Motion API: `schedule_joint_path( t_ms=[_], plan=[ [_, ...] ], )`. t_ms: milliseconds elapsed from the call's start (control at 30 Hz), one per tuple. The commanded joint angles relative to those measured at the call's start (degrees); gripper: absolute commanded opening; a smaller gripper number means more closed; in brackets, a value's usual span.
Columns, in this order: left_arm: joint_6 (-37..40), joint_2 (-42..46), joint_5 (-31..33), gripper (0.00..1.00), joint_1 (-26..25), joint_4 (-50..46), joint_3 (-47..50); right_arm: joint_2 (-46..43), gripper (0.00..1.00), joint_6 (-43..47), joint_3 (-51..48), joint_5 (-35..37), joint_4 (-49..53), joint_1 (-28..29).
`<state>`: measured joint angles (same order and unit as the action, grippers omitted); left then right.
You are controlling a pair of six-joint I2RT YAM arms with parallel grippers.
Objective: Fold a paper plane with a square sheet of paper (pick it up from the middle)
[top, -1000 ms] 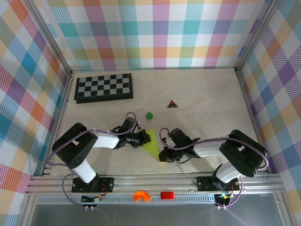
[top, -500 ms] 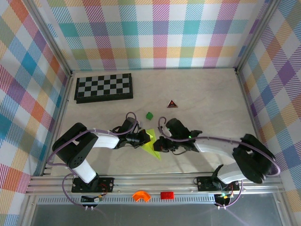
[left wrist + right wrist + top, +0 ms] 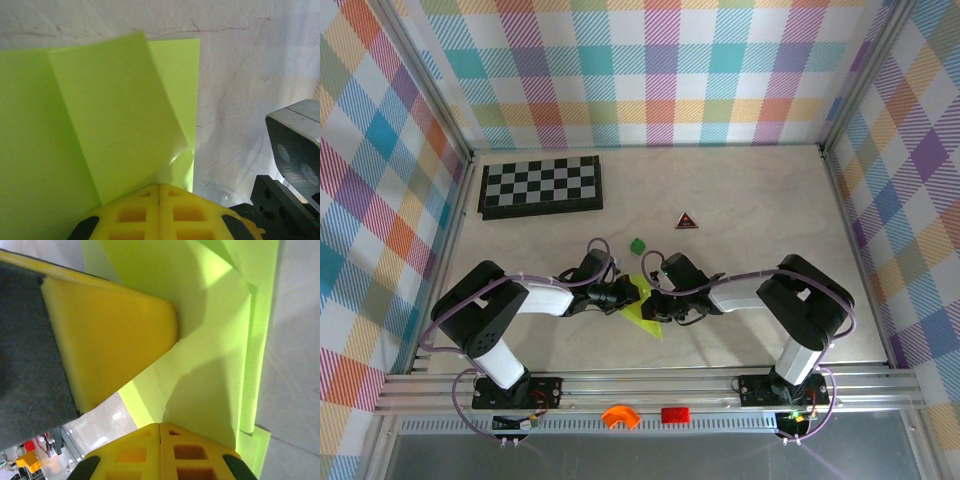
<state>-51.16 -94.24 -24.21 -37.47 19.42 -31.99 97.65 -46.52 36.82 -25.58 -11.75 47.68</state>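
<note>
The paper plane is a lime yellow-green folded sheet lying on the table between the two arms, its point toward the near edge. My left gripper is shut, and its yellow fingertips rest against the paper's left side, where a folded flap rises in front of them. My right gripper is also shut and meets the paper plane from the right. Its fingertips touch the sheet, close to the left gripper's yellow finger.
A black-and-grey chessboard lies at the back left. A tiny dark green block sits just behind the paper, and a small dark triangle lies behind it to the right. Checked walls close in three sides.
My right gripper has moved back and slightly left, from the paper's near point up along its right side. The visible paper has narrowed from a broad triangle. The left gripper has stayed put.
</note>
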Motion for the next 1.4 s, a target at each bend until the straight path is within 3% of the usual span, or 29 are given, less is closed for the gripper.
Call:
schedule_joint_path(
  t_ms=[0,300,467,667,1200,1367],
  plan=[
    [1.5,0.1,4.8,0.02,0.2,-9.0,0.9,1.7,0.02,-1.2,-7.2,-0.9,5.4,0.4],
    [2.7,9.0,2.2,0.04,-0.4,-9.3,0.0,-1.2,0.00,1.7,-9.5,-2.2,6.1,-0.3],
    [2.2,7.2,0.0,0.04,-2.7,-4.7,0.4,-0.4,0.00,1.6,-8.7,-2.3,5.8,-0.6],
    [2.5,1.8,2.1,0.03,-2.3,-3.5,1.5,0.7,0.00,1.4,-8.3,-2.5,5.4,-0.7],
    [12.8,-1.2,1.8,0.03,14.2,-12.0,-1.0,1.8,0.00,1.8,-10.1,-3.2,3.7,-0.8],
    [12.3,1.7,0.4,0.03,15.3,-13.2,-2.2,2.2,0.00,2.2,-9.3,-3.6,3.8,-0.9]
  ],
)
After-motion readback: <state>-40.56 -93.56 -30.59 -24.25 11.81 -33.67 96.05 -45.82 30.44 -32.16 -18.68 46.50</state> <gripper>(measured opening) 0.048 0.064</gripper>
